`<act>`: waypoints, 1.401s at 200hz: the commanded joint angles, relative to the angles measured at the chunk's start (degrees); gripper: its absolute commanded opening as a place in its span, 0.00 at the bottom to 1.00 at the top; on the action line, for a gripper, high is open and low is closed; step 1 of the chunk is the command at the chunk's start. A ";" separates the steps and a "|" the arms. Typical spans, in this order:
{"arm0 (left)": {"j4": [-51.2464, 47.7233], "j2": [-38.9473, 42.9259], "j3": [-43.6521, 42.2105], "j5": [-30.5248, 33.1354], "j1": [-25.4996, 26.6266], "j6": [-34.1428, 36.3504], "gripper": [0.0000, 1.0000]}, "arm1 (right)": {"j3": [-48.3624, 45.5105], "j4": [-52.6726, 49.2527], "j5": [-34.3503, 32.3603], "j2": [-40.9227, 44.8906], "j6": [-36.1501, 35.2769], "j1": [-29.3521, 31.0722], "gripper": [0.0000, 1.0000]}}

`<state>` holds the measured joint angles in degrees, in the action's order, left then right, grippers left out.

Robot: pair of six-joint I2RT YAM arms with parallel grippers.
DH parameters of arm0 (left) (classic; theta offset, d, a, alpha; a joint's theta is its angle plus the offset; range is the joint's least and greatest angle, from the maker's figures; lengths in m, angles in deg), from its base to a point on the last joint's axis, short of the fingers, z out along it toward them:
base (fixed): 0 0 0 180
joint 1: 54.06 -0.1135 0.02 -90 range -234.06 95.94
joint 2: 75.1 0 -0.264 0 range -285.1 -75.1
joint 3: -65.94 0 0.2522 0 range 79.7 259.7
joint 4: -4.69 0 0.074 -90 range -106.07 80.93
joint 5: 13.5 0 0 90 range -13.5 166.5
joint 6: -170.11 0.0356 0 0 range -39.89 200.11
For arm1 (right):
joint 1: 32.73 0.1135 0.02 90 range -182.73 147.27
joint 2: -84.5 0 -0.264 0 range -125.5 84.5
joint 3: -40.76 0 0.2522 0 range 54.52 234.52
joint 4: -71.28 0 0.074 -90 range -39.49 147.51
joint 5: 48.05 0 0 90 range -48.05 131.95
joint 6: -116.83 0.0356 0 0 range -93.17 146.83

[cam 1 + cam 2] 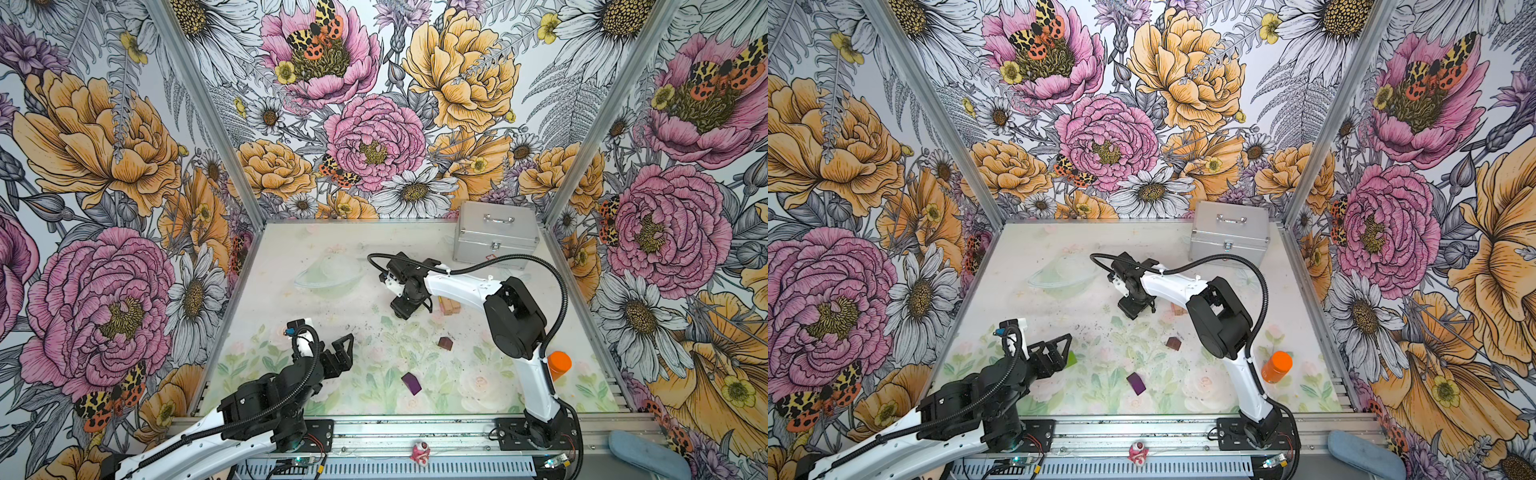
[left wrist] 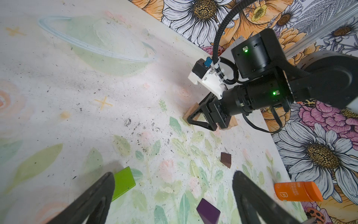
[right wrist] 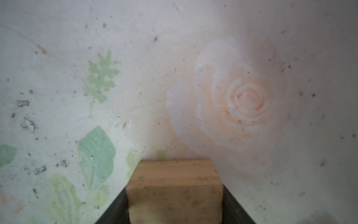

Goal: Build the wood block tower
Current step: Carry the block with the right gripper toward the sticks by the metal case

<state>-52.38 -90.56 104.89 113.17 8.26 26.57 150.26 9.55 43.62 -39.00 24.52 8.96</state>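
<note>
- Nearest, the left gripper [image 2: 173,174] hovers with jaws spread wide and empty; a lime-green block [image 2: 124,181] lies just beside one finger.
- Beyond it, a purple block [image 1: 411,383] lies on the table [image 1: 291,266], and a dark-brown block [image 1: 445,342] lies farther in.
- At mid-table, the right gripper [image 3: 174,191] is lowered, with a finger on each side of a tan block [image 3: 174,172]; whether they pinch it I cannot tell.
- Farthest, a silver case [image 1: 496,232] stands by the wall.
</note>
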 commanded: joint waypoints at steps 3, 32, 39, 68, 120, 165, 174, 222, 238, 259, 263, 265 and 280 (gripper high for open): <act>-0.28 -0.26 1.57 -0.02 -0.51 1.46 0.96 | 1.72 0.15 -2.25 2.47 4.13 0.14 0.44; -0.28 -0.36 2.10 0.19 -0.62 1.94 0.96 | 2.36 0.15 -4.41 5.06 8.18 0.21 0.45; -0.26 -0.45 2.27 0.16 -0.63 2.02 0.97 | 2.40 0.11 -5.26 5.80 9.07 0.07 0.44; -0.20 -1.06 3.15 0.16 -0.72 2.64 0.97 | 2.13 -0.02 -7.66 9.28 12.53 -0.95 0.44; 0.02 -2.84 4.83 0.67 -0.72 3.61 0.97 | -1.79 0.11 -9.92 15.90 16.26 -4.69 0.44; 2.40 -5.19 5.49 -0.06 -0.93 4.60 0.97 | -7.89 0.80 -10.64 20.14 18.36 -9.43 0.43; 3.10 -6.07 5.64 -0.42 -0.98 4.75 0.97 | -9.32 1.22 -10.24 20.85 18.70 -10.47 0.43; 6.18 -11.11 7.06 -1.84 -0.98 5.81 0.97 | -14.56 3.69 -8.97 23.04 19.76 -14.56 0.42; 7.23 -12.13 7.15 -2.25 -0.99 5.99 0.97 | -15.19 4.36 -8.38 22.87 19.75 -15.32 0.43; 8.02 -13.10 7.07 -2.56 -0.97 5.94 0.97 | -15.50 4.85 -7.73 22.36 19.62 -16.00 0.42; 8.06 -13.25 7.07 -2.65 -0.98 5.90 0.97 | -15.57 4.90 -7.53 22.26 19.76 -16.10 0.43; 8.11 -13.31 7.07 -2.61 -0.93 5.90 0.97 | -15.52 4.90 -7.44 22.14 19.77 -16.18 0.43; 8.15 -13.71 7.13 -2.65 -0.96 5.81 0.97 | -15.60 5.13 -6.86 21.84 19.79 -16.29 0.42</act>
<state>-46.06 -103.76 110.46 111.79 7.89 31.25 135.00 12.37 35.47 -18.56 43.58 -6.95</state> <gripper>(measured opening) 0.968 0.621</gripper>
